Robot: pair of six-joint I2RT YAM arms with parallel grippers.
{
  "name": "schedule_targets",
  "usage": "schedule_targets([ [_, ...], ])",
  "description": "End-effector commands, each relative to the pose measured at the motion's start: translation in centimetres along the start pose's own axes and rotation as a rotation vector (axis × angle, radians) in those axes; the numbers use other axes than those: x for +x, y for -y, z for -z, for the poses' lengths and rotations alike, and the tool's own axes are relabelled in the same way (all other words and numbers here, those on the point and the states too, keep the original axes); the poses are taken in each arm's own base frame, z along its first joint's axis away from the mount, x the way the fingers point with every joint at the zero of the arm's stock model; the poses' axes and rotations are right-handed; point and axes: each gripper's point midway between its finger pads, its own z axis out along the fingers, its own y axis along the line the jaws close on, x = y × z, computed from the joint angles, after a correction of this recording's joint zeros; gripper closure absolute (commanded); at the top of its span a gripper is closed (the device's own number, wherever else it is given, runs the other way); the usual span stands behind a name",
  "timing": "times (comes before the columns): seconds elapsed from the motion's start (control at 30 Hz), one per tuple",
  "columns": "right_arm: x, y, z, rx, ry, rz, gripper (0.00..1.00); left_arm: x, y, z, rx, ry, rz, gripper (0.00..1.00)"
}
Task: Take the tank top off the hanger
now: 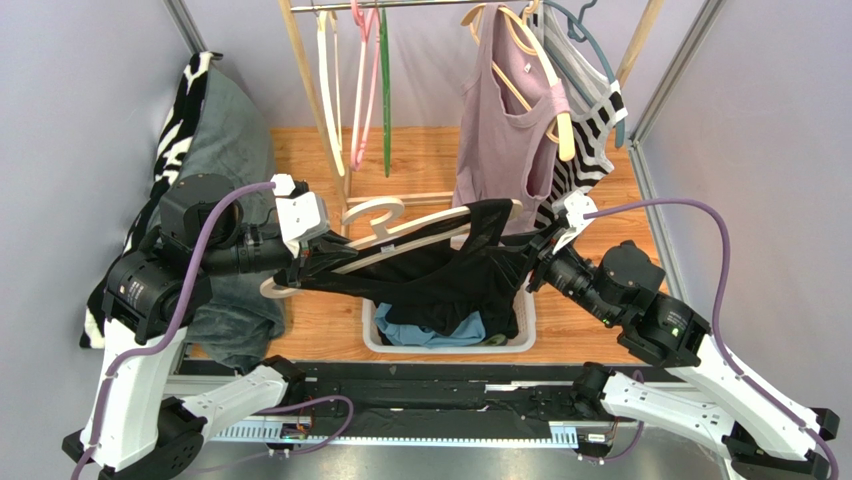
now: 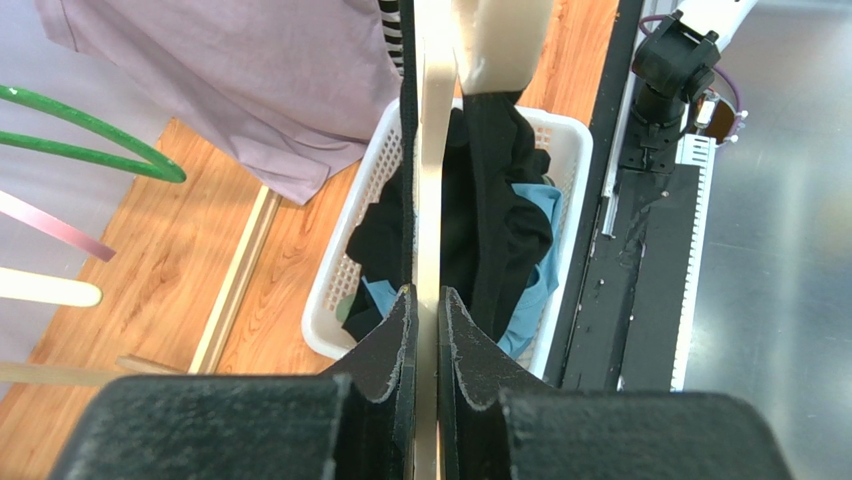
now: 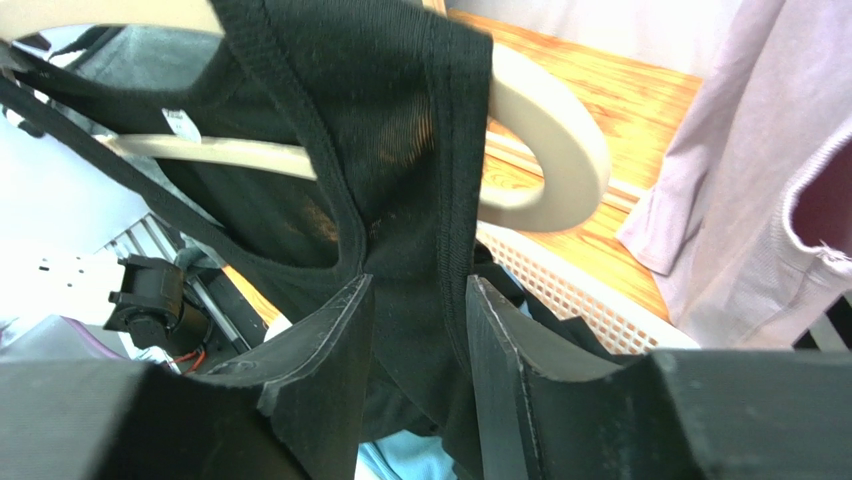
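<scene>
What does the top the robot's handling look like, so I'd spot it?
Find the white laundry basket in the middle. Stretched just above it on a pale wooden hanger is the black tank top. Unlike the lilac top and striped top hanging behind, it is black and held low.

Bright, even light with soft shadows; wrist shots go a bit soft up close, slight glare off the metal counter.
</scene>
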Motion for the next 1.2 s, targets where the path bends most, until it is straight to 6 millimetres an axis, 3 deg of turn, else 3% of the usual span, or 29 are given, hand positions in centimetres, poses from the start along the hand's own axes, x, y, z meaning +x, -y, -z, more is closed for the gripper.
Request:
schedule_targets([
  [0.0, -2.1, -1.0, -0.7, -0.035, 0.084, -0.036, 0.57, -0.7, 0.2, 0.1, 0.011, 0.037, -0.009, 1.0],
  [0.13, -2.8, -1.2, -1.0, -0.037, 0.094, -0.021, 0.45, -0.6, 0.5, 0.0, 0.025, 0.035, -0.008, 1.0],
  [0.2, -3.3, -1.2, -1.0, -0.036, 0.104, -0.004, 0.34, -0.5, 0.5, 0.0, 0.025, 0.035, -0.011, 1.0],
  [0.37, -4.3, -0.5, 0.1, -0.002, 0.12, 0.025, 0.29, -0.5, 0.6, 0.1, 0.029, 0.034, -0.014, 1.0],
  [0.43, -4.6, -0.3, 0.4, 0.003, 0.138, 0.021, 0.36, -0.4, 0.7, 0.0, 0.037, 0.035, -0.013, 1.0],
  [0.67, -4.4, -1.4, -0.9, -0.032, 0.1, -0.02, 0.79, -0.8, 0.7, 0.1, 0.039, 0.042, -0.021, 1.0],
  [0.87, -4.7, -2.3, -1.1, -0.071, 0.101, -0.043, 0.99, -0.7, 0.8, 0.1, 0.041, 0.041, -0.019, 1.0],
  [1.0, -5.9, -2.7, -1.0, -0.086, 0.123, -0.041, 1.0, -0.7, 0.8, 0.1, 0.042, 0.041, -0.021, 1.0],
  [1.03, -7.0, -2.8, -0.4, -0.088, 0.144, -0.043, 1.0, -0.6, 0.8, 0.1, 0.04, 0.04, -0.021, 1.0],
  [1.17, -8.4, -1.7, 1.3, -0.033, 0.181, -0.042, 1.0, -0.4, 0.8, 0.1, 0.037, 0.034, -0.025, 1.0],
])
